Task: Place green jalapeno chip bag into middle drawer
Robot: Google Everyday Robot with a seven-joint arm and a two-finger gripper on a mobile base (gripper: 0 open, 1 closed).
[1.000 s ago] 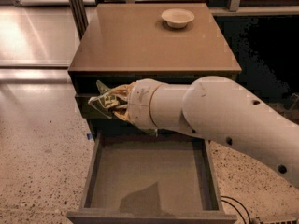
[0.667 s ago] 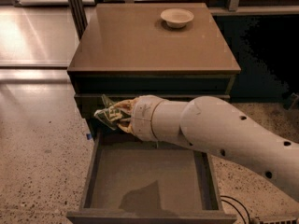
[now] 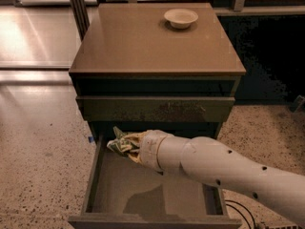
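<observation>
A small crumpled green jalapeno chip bag (image 3: 117, 141), dark green with pale print, is held in the air at the tip of the robot's gripper (image 3: 127, 146). The jaws are closed on the bag, pinching its right side, and the foil hides most of them. The bag hangs over the rear left corner of the open middle drawer (image 3: 92, 178), just under the drawer panel (image 3: 155, 109) above it and close to the left wall.

The white arm (image 3: 224, 168) reaches in from the lower right across the drawer's front right corner. The drawer floor looks bare, with the arm's shadow on it. On the cabinet's worktop (image 3: 143, 42), a round white bowl (image 3: 181, 17) sits well apart from the action.

The step in hand appears to be lowering the bag into the drawer. It would go best if the bag were lowered a little toward the drawer floor and away from the left wall. The jaws should open only once the bag is low enough to lie flat below the walls.
</observation>
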